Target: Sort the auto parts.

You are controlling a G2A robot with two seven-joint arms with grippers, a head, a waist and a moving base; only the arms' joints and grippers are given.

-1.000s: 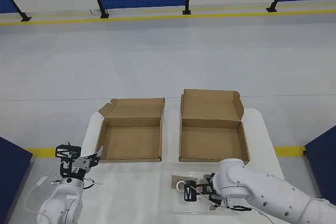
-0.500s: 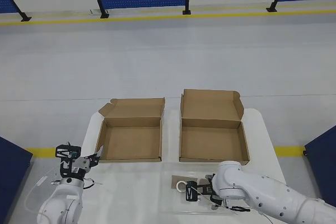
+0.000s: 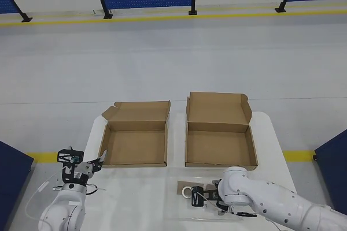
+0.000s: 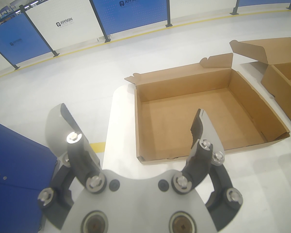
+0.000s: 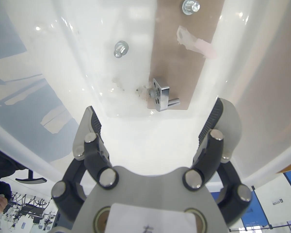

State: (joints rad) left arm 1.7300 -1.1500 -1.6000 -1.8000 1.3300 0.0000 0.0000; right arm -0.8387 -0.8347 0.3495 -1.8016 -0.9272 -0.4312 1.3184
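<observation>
Two boxes (image 3: 136,147) (image 3: 220,147), at least five parts in one tray (image 5: 63,49).
Right gripper (image 5: 153,116), fingers spread, hangs over two bolts (image 5: 191,6) (image 5: 120,48), one metal block (image 5: 162,95), one plastic clip (image 5: 195,45); left gripper (image 4: 131,112), also spread, beside the left box (image 4: 245,98).

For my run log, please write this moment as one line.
left gripper open, near left box | right gripper open, over clear bin, metal bracket ahead | bolts farther in
</observation>
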